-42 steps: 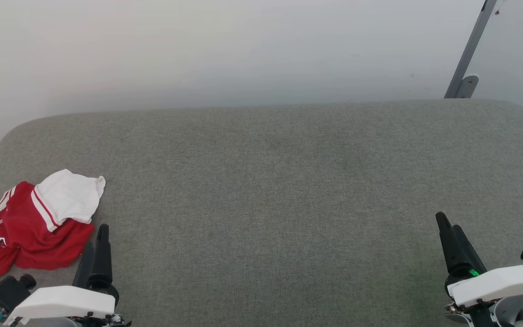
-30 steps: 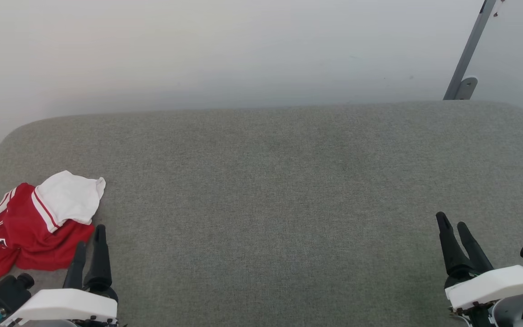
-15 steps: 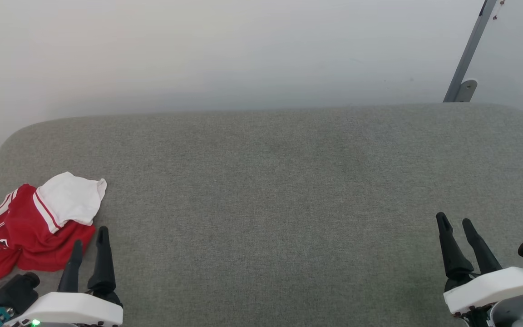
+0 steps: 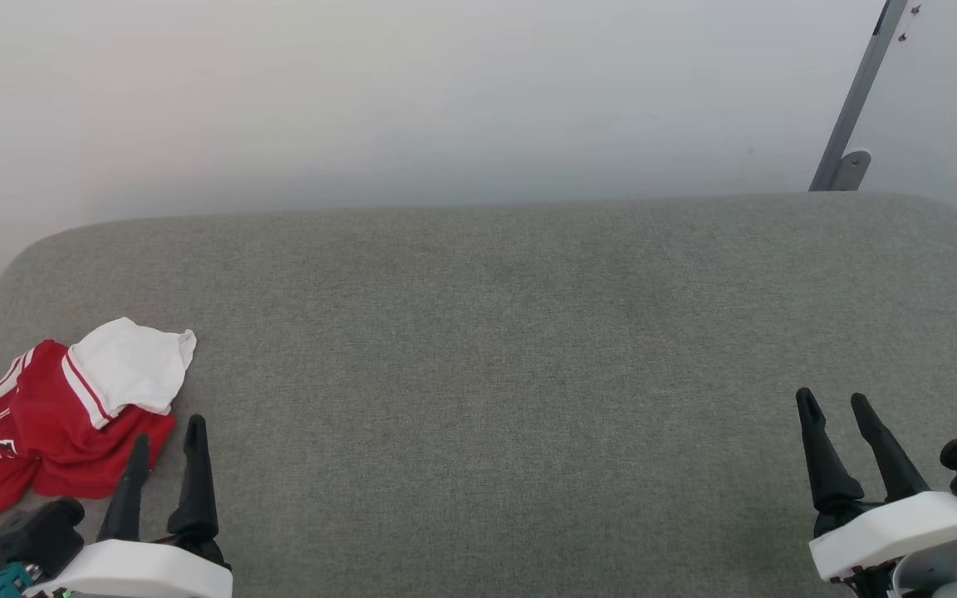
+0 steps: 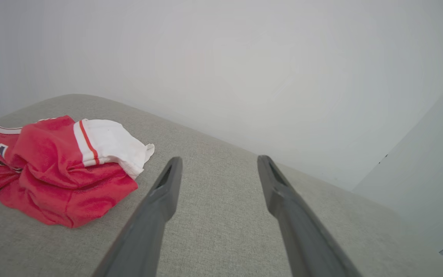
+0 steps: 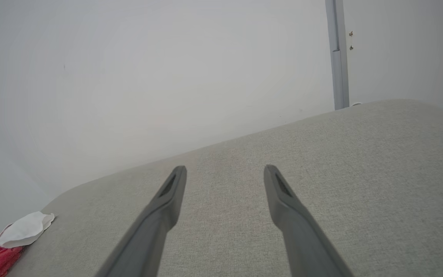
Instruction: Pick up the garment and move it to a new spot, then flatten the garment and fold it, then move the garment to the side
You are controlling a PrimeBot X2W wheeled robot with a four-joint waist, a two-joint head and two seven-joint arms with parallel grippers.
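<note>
The garment [image 4: 55, 432], a crumpled heap of soft red cloth with a white, red-striped sleeve on top, lies at the left edge of the round-cornered grey woven bench [image 4: 487, 349], just beside the left gripper [image 4: 168, 431]. Left and right gripper [image 4: 831, 397] are both spread, grasping nothing.

Red-white garment [image 4: 63, 415] crumpled, lying at surface's left edge.
</note>
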